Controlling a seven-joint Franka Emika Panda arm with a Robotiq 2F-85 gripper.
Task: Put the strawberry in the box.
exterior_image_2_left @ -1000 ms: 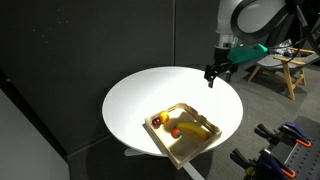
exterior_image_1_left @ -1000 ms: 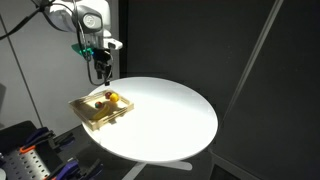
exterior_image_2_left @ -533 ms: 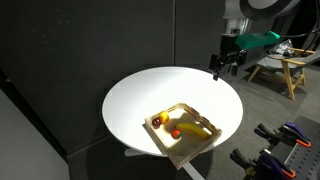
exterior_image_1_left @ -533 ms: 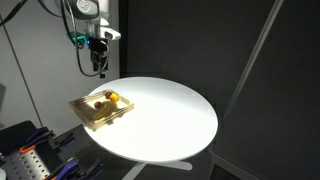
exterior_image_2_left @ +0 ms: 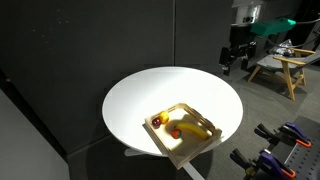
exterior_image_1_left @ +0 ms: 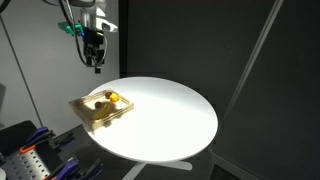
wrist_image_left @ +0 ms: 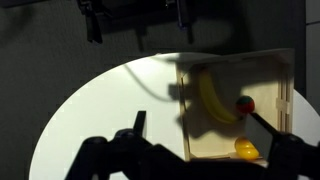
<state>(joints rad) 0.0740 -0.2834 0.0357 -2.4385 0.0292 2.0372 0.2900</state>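
Observation:
The box [exterior_image_2_left: 196,149] is a shallow light-wood tray on the round white table; it also shows in an exterior view [exterior_image_1_left: 92,117] and in the wrist view [wrist_image_left: 284,104]. The strawberry [exterior_image_2_left: 174,132] lies inside the box beside a yellow banana [exterior_image_2_left: 195,127]. In the wrist view the strawberry [wrist_image_left: 245,104] is a small red lump next to the banana [wrist_image_left: 214,96]. My gripper [exterior_image_1_left: 95,61] hangs high above the table's edge, apart from the box, and shows in both exterior views [exterior_image_2_left: 232,63]. In the wrist view its jaws [wrist_image_left: 200,130] are open and empty.
A small round orange fruit [wrist_image_left: 245,150] lies in a corner of the box [exterior_image_2_left: 158,120]. The white table [exterior_image_1_left: 170,115] stands before dark curtains. A wooden frame [exterior_image_2_left: 280,68] stands behind the arm. Racks with tools [exterior_image_1_left: 30,155] stand beside the table.
My gripper has risen well above the table and drawn back from the box toward the table's edge. The fruits in the box have not moved.

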